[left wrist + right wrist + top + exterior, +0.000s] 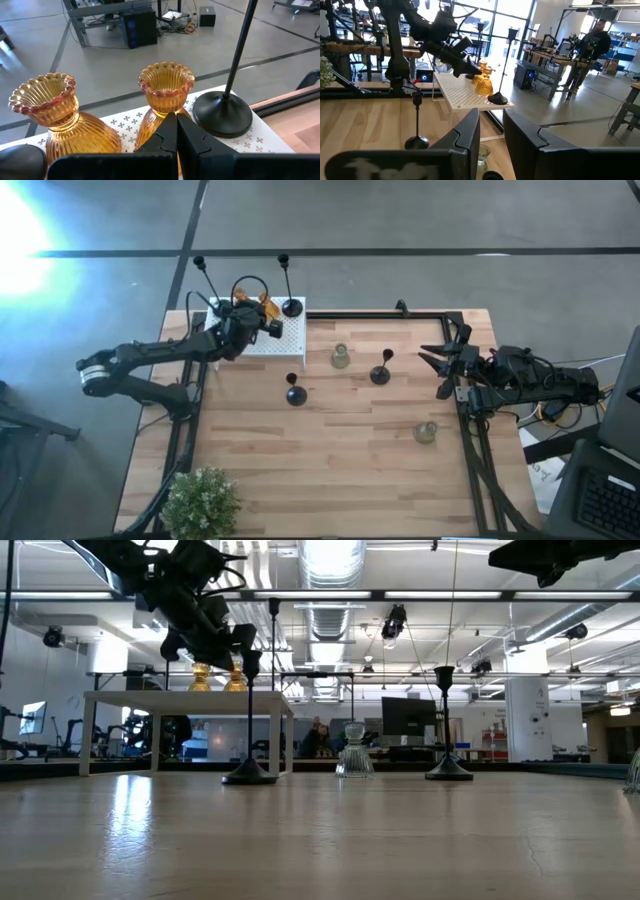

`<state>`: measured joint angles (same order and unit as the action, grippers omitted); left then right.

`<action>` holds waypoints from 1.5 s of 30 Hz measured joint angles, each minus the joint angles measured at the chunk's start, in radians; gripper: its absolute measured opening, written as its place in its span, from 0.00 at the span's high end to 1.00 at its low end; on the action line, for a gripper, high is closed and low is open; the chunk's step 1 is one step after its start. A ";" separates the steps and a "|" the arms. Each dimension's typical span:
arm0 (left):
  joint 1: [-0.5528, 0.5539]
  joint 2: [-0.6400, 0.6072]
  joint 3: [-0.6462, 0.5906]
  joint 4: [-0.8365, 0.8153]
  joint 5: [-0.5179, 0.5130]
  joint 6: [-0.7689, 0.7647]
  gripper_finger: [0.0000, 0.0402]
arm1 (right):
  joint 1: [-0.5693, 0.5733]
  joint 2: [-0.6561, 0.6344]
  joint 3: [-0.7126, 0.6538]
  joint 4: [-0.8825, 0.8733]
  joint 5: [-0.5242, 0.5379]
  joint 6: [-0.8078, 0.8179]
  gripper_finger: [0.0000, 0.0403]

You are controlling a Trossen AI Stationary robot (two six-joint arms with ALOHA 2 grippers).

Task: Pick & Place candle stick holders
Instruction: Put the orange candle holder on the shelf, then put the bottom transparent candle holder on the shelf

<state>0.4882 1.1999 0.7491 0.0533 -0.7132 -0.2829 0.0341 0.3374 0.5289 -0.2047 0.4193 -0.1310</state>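
Note:
On the white perforated box (285, 340) at the table's far left stand two amber glass candle stick holders (165, 95) (50, 120) and a black one on its round base (222, 115). My left gripper (176, 132) is shut and hovers over the box, its tips right in front of the nearer amber holder. Two black holders (296, 395) (380, 374) and two pale green glass ones (340, 358) (426, 432) stand upright on the wooden table. At the table's right edge my right gripper (442, 365) is open and holds nothing. My left gripper's shut fingertips (170, 131) stand against the neck and shoulder of the nearer amber holder (159, 111), coming level from the table's near side. I cannot tell whether they touch it. The holder stands upright on the box.
A green potted plant (202, 502) stands at the near left corner. A black frame rail (400, 313) runs along the far edge, and another (472, 460) along the right side. A further black holder (214, 304) stands at the box's left end.

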 joint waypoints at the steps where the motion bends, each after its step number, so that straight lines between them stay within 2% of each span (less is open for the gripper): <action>1: 0.004 0.000 0.000 0.000 0.006 0.000 1.00 | 0.000 0.000 0.000 0.000 0.000 0.000 0.79; 12: 0.034 0.000 -0.001 0.024 0.064 0.008 1.00 | 0.000 0.000 0.000 0.000 0.000 0.000 0.80; 20: 0.048 0.000 -0.001 0.036 0.067 0.019 1.00 | 0.000 0.000 0.000 0.001 0.000 0.000 0.82; 34: 0.068 0.000 -0.001 0.032 0.068 0.024 1.00 | 0.000 0.000 0.000 0.001 0.000 0.000 0.78; 36: 0.064 -0.003 -0.001 0.016 0.097 0.017 1.00 | 0.000 0.000 0.000 0.001 0.000 0.000 0.79; 40: 0.016 -0.019 -0.002 -0.004 0.181 0.000 1.00 | 0.000 0.000 0.000 0.000 0.000 0.000 0.81; 45: -0.110 -0.095 -0.002 -0.019 0.162 0.042 1.00 | 0.000 -0.001 0.000 -0.030 0.000 0.000 0.83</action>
<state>0.3786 1.1053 0.7475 0.0341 -0.5514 -0.2408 0.0341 0.3363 0.5289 -0.2349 0.4194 -0.1314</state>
